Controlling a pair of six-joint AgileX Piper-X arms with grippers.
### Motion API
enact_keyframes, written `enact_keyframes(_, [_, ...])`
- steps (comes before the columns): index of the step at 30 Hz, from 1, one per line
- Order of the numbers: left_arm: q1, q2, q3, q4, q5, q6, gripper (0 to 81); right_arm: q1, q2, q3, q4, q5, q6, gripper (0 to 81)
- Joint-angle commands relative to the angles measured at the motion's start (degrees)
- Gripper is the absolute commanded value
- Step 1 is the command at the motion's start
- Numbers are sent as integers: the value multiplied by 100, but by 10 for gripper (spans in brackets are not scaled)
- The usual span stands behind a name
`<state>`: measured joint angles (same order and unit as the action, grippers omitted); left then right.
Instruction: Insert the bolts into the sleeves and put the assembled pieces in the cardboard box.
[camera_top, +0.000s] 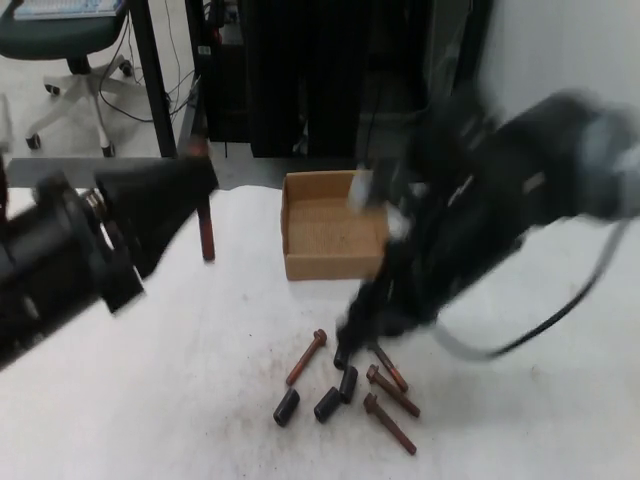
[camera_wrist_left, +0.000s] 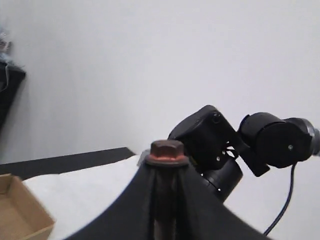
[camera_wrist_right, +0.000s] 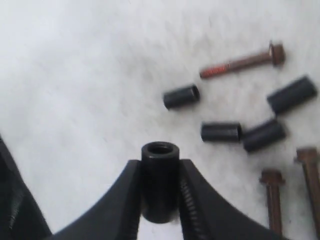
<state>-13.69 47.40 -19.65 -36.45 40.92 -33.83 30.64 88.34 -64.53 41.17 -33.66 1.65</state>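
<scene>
left end effector (camera_wrist_left: 166, 169) clamped on bolt (camera_wrist_left: 168, 151), right end effector (camera_wrist_right: 160, 167) gripping sleeve (camera_wrist_right: 160, 192) above table (camera_top: 150, 400), spare bolts (camera_top: 390, 392) + spare sleeves (camera_wrist_right: 220, 131) below, box (camera_top: 300, 266) nearby

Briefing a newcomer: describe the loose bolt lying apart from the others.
Find the cardboard box on the bench, then look on its near side. The bolt lies alone on the left, with black sleeves between it and the other three loose bolts.
</scene>
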Motion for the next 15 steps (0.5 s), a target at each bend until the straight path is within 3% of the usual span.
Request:
enact_keyframes(1, [5, 81, -31, -762, 79, -903, 2, -160, -545, -26, -414, -856, -45, 9])
enact_keyframes(4, [5, 403, -43, -1520, 79, -1643, 2, -196, -880, 24, -704, -1868, -448, 9])
enact_keyframes(7, [5, 949, -181, -2142, 241, -2133, 2, -114, -1061, 326, -1531, -2501, -282, 9])
enact_keyframes(11, [-20, 1730, -745, -2668, 809, -2441, 2, 104, -1114, 945, -3116, -2356, 511, 9])
enact_keyframes(15, [-101, 2354, -1450, -2764, 1075, -2385, 2, 236, -1114, 1574, -4881, -1569, 1760, 9])
